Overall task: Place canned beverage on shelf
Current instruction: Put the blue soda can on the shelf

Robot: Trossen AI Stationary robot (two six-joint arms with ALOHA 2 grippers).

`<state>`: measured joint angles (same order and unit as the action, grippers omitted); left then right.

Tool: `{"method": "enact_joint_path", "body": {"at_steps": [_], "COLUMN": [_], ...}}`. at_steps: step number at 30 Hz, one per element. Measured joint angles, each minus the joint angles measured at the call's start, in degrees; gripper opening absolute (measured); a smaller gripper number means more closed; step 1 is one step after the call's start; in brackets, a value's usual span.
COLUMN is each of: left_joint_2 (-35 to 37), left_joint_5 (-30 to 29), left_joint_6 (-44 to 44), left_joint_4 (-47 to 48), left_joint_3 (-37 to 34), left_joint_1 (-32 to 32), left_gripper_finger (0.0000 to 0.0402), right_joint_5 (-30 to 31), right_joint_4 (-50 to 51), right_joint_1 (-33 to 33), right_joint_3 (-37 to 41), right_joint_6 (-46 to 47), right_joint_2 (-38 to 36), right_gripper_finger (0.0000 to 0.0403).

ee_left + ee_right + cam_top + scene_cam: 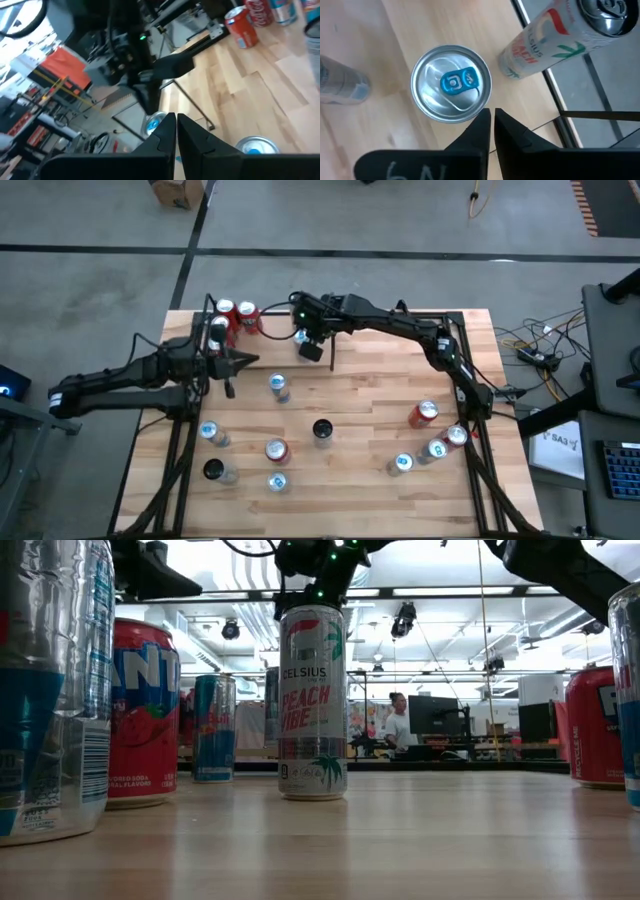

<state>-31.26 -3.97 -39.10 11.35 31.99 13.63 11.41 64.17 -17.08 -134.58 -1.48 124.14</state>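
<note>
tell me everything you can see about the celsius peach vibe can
The Celsius can is tall, slim and white, seemingly aluminium, printed with dark grey "CELSIUS" lettering, pink "PEACH VIBE" text and a small palm motif near its base. Its black top with pull tab looks unopened in the right wrist view. It stands upright on the light wood plank, beside a thin black frame bar, with nothing gripping it.

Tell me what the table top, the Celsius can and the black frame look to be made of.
Table top: wood, light butcher-block planks with visible grain and joints, matte finish.
Celsius can: likely aluminium, with a glossy printed white wall; its black top shines in the right wrist view.
Black frame: thin rods, probably metal, painted or coated black; the look alone does not settle it.
</note>
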Motion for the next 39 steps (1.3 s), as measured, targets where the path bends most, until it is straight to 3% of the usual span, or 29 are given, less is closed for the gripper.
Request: {"method": "enact_joint_path", "body": {"at_steps": [26,32,39], "left_joint_2": [-0.2,-0.2,-0.3], "left_joint_5": [0.0,0.0,0.0], "left_joint_6": [1.1,1.1,1.1], "left_joint_4": [-0.7,-0.7,-1.1], "left_joint_3": [0.0,0.0,0.1], "left_joint_1": [2.1,2.1,2.1], "left_gripper_finger": [0.0,0.0,0.0], "right_joint_5": [0.1,-9.5,-11.9], "right_joint_4": [3.3,5.2,3.2], "right_joint_1": [2.0,2.2,2.9], "right_joint_3": [0.0,0.0,0.1], "right_joint_6": [0.4,-0.7,-3.5], "right_joint_2": [-2.9,-2.3,0.2], "right_gripper_finger": [0.0013,0.0013,0.0013]}}
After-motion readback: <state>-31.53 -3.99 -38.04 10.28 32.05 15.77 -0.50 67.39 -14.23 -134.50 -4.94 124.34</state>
